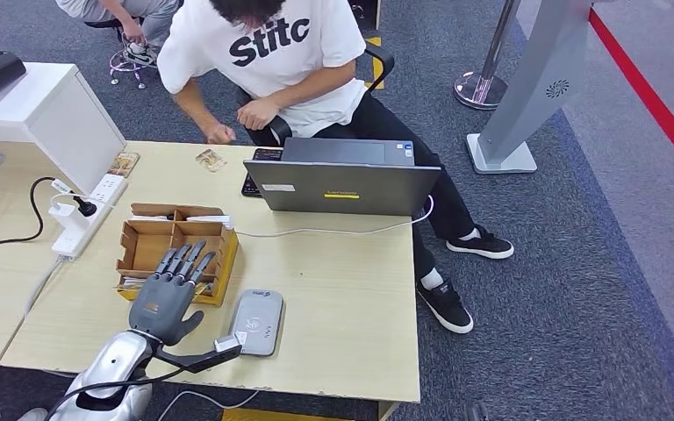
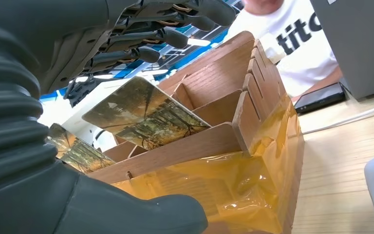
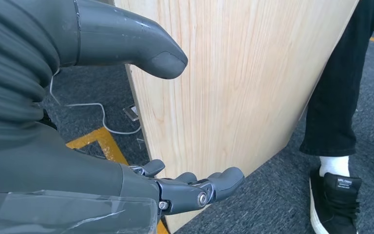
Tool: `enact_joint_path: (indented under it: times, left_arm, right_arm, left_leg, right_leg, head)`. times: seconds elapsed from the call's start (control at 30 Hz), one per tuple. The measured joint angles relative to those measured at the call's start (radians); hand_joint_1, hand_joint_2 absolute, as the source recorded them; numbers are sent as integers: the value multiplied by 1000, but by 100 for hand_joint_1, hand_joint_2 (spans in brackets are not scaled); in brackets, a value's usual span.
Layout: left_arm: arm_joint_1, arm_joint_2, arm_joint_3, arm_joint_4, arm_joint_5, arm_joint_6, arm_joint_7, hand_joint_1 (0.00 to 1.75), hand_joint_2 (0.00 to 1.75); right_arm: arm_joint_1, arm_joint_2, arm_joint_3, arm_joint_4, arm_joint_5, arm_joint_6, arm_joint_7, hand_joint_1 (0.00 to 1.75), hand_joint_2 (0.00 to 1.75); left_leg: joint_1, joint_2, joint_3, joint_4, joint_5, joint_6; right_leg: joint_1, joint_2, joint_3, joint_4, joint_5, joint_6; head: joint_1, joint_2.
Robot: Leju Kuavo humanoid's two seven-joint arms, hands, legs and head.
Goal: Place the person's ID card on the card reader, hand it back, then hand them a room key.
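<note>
- Left hand (image 1: 168, 294), fingers spread and empty, hovers over a cardboard divider box (image 1: 145, 244) holding glossy room key cards (image 2: 143, 113).
- Right hand (image 3: 185, 187) hangs loosely apart beside the wooden table side (image 3: 233, 73).
- Rounded grey card reader (image 1: 256, 321) lies nearby; the ID card is possibly near the person (image 1: 268, 61).

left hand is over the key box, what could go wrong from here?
1. The left hand hovers over the cardboard box with nothing gripped; its fingers could miss the tilted key card or drag a second card out.
2. The box is light cardboard and could slide toward the card reader.
</note>
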Motion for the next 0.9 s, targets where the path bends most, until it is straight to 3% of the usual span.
enact_joint_path:
  times: [0.37,0.4,0.5,0.53,0.77,0.9]
  left_arm:
    - [0,-12,6,-19,-12,12,6,0,175]
    - [0,-13,6,-22,-12,15,6,31,175]
    - [0,-17,11,-31,-12,18,6,153,175]
    - [0,-18,13,-33,-12,19,6,162,175]
    - [0,-21,22,-37,-12,19,2,162,175]
    - [0,-22,24,-39,-12,19,2,175,175]
  right_arm:
    - [1,0,0,0,-1,0,0,0,175]
    - [1,0,0,0,-1,1,0,0,175]
    - [1,0,0,0,-3,1,0,0,175]
    - [1,0,0,0,-3,2,0,0,175]
    - [1,0,0,0,-6,2,1,0,175]
    - [1,0,0,0,-6,2,1,0,175]
  left_leg:
    - [0,0,0,0,0,0]
    - [0,0,0,0,0,0]
    - [0,0,0,0,0,0]
    - [0,0,0,0,0,0]
    - [0,0,0,0,0,0]
    - [0,0,0,0,0,0]
  right_leg:
    - [0,0,0,0,0,0]
    - [0,0,0,0,0,0]
    - [0,0,0,0,0,0]
    - [0,0,0,0,0,0]
    - [0,0,0,0,0,0]
    - [0,0,0,0,0,0]
  head:
    - [0,0]
    - [0,0]
    - [0,0]
    - [0,0]
    - [0,0]
    - [0,0]
